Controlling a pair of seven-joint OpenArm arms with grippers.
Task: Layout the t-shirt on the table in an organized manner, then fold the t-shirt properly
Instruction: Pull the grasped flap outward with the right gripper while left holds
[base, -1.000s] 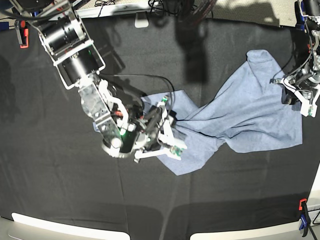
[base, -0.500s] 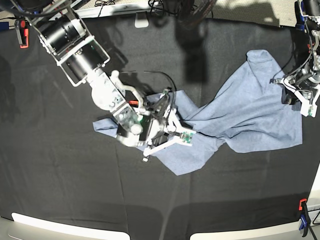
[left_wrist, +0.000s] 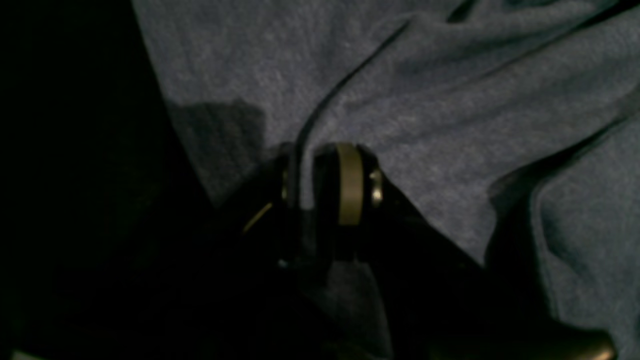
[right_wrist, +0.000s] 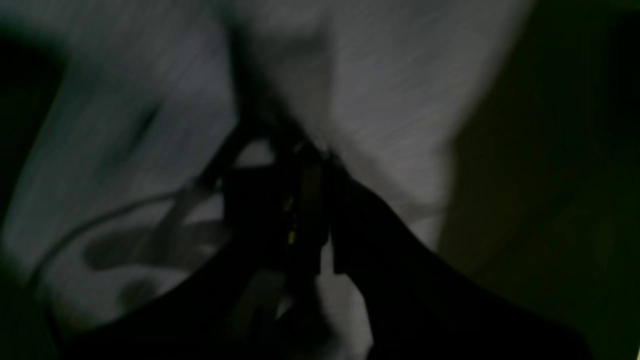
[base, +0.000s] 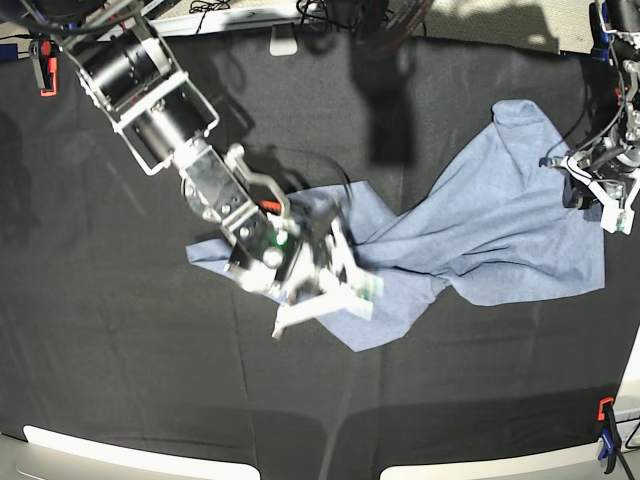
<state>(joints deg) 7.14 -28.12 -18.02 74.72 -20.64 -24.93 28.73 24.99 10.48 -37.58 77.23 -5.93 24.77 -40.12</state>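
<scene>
Crumpled t-shirt (base: 480, 235) on table (base: 120, 330)

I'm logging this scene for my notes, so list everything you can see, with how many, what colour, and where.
t-shirt: one, light blue-grey, crumpled across the middle and right of the table.
table: one, covered in black cloth, fills the overhead view.
clamps: two seen, orange; one at the far left corner, one at the near right corner.
right gripper: one, white and black, blurred, over the shirt's left end, shut on the cloth.
left gripper: one, white and black, at the shirt's right edge, shut on a fold.
</scene>
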